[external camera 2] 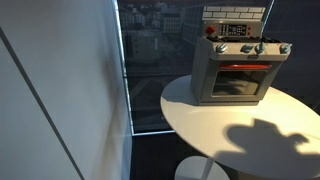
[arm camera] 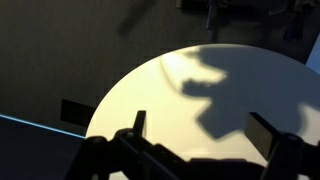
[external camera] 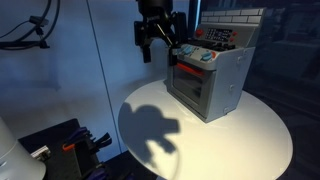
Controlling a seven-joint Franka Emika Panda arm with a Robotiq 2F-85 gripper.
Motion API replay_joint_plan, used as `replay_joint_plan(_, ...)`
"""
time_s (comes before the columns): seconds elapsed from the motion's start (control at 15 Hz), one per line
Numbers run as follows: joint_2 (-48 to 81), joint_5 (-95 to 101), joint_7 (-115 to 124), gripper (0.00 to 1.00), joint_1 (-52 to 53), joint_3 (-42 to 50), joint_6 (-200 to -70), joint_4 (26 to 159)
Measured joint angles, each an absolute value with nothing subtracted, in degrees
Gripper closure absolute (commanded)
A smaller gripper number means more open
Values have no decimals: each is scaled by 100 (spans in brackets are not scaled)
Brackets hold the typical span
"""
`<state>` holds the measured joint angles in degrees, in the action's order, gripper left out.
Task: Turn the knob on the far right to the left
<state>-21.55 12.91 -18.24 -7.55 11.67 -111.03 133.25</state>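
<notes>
With your end effector [external camera: 158,48] wide open and empty near the toy stove [external camera 2: 235,80], pinch the knob [external camera 2: 284,47] at the strip's right end across its rim: it's probably light, rigid, slick plastic

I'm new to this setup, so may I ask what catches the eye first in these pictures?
A grey toy stove stands on the round white table. In an exterior view the open gripper hangs above the table, short of the stove, and a large shadow falls across the tabletop.
</notes>
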Motion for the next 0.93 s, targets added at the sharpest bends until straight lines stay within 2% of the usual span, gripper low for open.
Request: replay_joint_plan(0.93, -1460, 615, -1412, 0, -642, 1003, -11666, 12734)
